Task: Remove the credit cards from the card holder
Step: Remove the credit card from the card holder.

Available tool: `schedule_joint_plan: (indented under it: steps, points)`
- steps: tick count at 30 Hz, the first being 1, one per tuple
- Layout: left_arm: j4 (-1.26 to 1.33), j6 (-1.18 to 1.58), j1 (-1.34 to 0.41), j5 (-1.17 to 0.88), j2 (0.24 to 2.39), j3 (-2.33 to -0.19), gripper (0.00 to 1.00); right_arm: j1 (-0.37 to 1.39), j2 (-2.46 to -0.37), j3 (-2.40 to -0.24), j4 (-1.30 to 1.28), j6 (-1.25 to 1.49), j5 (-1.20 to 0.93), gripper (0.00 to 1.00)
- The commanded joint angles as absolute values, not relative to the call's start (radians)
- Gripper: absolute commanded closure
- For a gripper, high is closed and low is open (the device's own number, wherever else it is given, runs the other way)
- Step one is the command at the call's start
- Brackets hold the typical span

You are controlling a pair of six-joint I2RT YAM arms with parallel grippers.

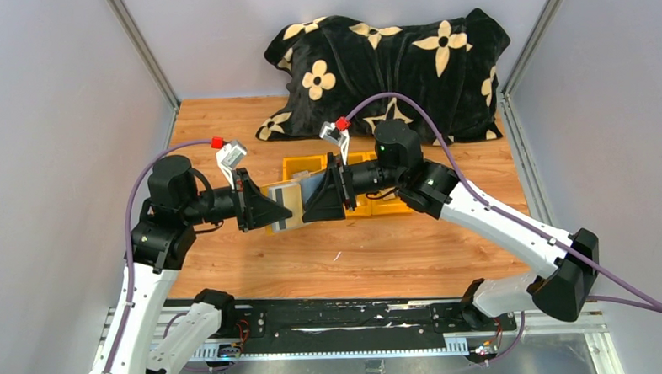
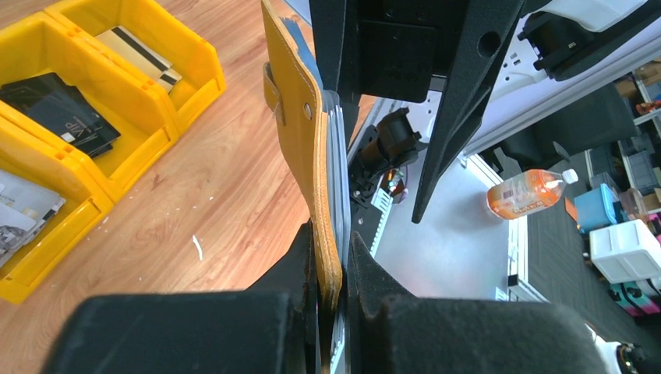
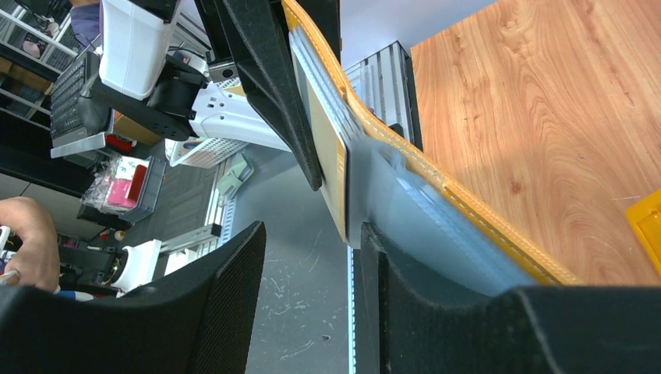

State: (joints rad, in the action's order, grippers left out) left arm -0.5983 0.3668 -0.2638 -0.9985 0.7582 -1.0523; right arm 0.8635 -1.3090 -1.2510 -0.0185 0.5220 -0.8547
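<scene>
Above the wooden table (image 1: 356,262), the left gripper (image 2: 334,257) clamps the wallet (image 2: 300,140) from nine o'clock, seemingly so the half-open, empty right gripper (image 3: 312,234) at three o'clock can reach its cards (image 3: 327,148).

Light wood-grain surface (image 1: 224,133), planks running left to right, grey walls on three sides and a black rail along the near edge. Yellow plastic bin (image 1: 303,165) sits mid-surface with three compartments in a row, partly hidden in the top view; its rim also shows in the left wrist view (image 2: 179,86). Black fabric bundle (image 1: 390,66) with a cream flower print lies at the far edge against the back wall, just behind the bin. Small white fleck (image 2: 197,247) on bare wood near the bin. Faint pale scuffs near the front.
</scene>
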Motion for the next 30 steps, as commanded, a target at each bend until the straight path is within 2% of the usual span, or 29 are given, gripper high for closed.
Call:
schedule_joint_plan:
  steps: [1, 6, 12, 15, 20, 25, 30]
  points:
    - [-0.562, 0.396, -0.270, -1.094, 0.747, -1.079, 1.00, 0.845, -1.335, -1.293, -0.031, 0.502, -0.796, 0.48]
    - [-0.530, 0.421, -0.269, -1.083, 0.748, -1.066, 1.00, 0.857, -1.365, -1.284, 0.140, 0.613, -0.802, 0.56]
    - [-0.487, 0.449, -0.270, -1.098, 0.752, -1.047, 0.97, 0.899, -1.388, -1.275, 0.121, 0.640, -0.576, 0.75]
    - [-0.488, 0.447, -0.270, -1.118, 0.750, -1.045, 0.95, 0.900, -1.373, -1.235, 0.172, 0.671, -0.530, 0.81]
    - [-0.486, 0.447, -0.270, -1.132, 0.750, -1.040, 0.86, 0.900, -1.365, -1.203, 0.287, 0.700, -0.649, 0.88]
    - [-0.473, 0.460, -0.270, -1.154, 0.755, -1.045, 0.85, 0.899, -1.353, -1.127, 0.491, 0.778, -0.802, 1.00]
    - [-0.478, 0.464, -0.268, -1.174, 0.760, -1.056, 0.82, 0.883, -1.312, -1.062, 0.527, 0.797, -0.812, 1.00]
